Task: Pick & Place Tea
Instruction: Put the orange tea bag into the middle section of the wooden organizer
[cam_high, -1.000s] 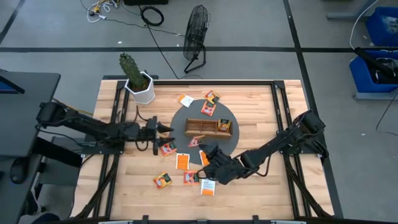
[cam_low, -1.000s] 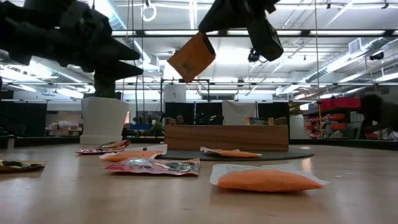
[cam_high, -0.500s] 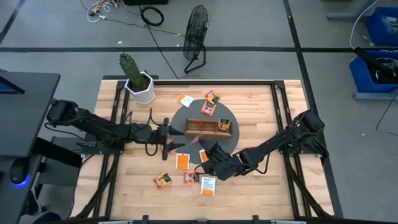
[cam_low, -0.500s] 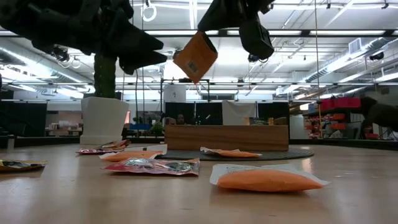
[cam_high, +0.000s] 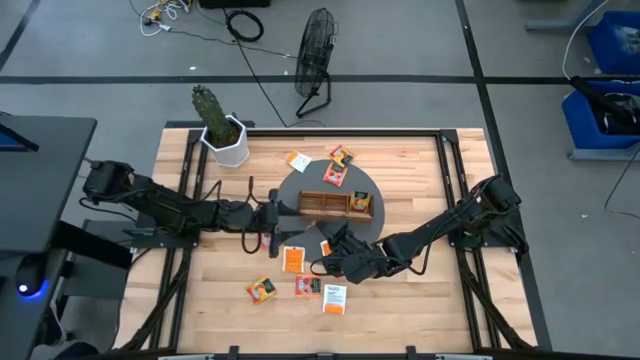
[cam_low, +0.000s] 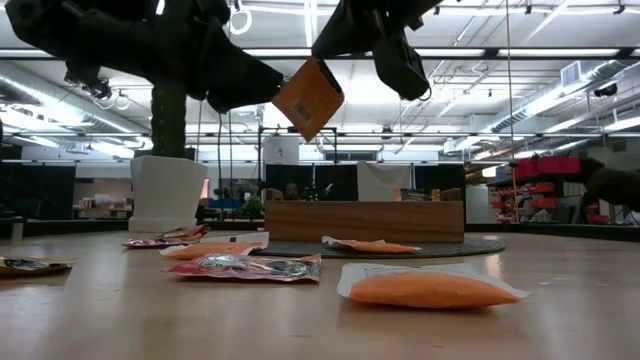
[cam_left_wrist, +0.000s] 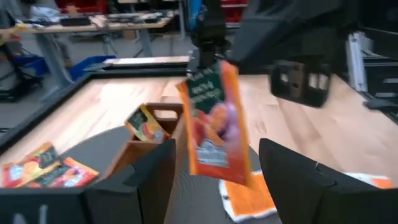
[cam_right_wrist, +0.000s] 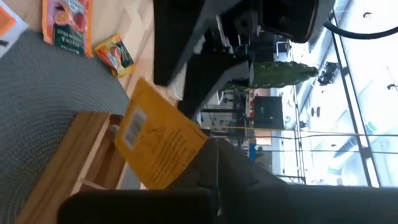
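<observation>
Nearest the low camera, an orange sachet (cam_low: 432, 289) and a red one (cam_low: 245, 266) are lying flat on the wooden table (cam_high: 410, 300), with more sachets scattered around the near edge of the round grey mat (cam_high: 370, 236). Above them the right gripper (cam_high: 328, 243) is pinching the corner of an orange tea sachet (cam_low: 309, 97) between nearly closed jaws, so that it is hanging tilted in the air over the near part of the mat, just in front of the wooden tray (cam_high: 335, 204). The left gripper (cam_high: 288, 215) is facing that held sachet (cam_left_wrist: 214, 121) with its jaws spread wide on either side of it, touching nothing; its fingers (cam_left_wrist: 134, 180) are framing the packet without closing. Compared with half a second ago, the left arm is reaching further right, its tip now over the mat's left edge and close to the hanging sachet, while the right gripper is sitting slightly further left. Beyond the tray, a few sachets (cam_high: 334, 175) are resting on the far side of the mat, and a potted cactus (cam_high: 222, 127) is standing at the far left corner
</observation>
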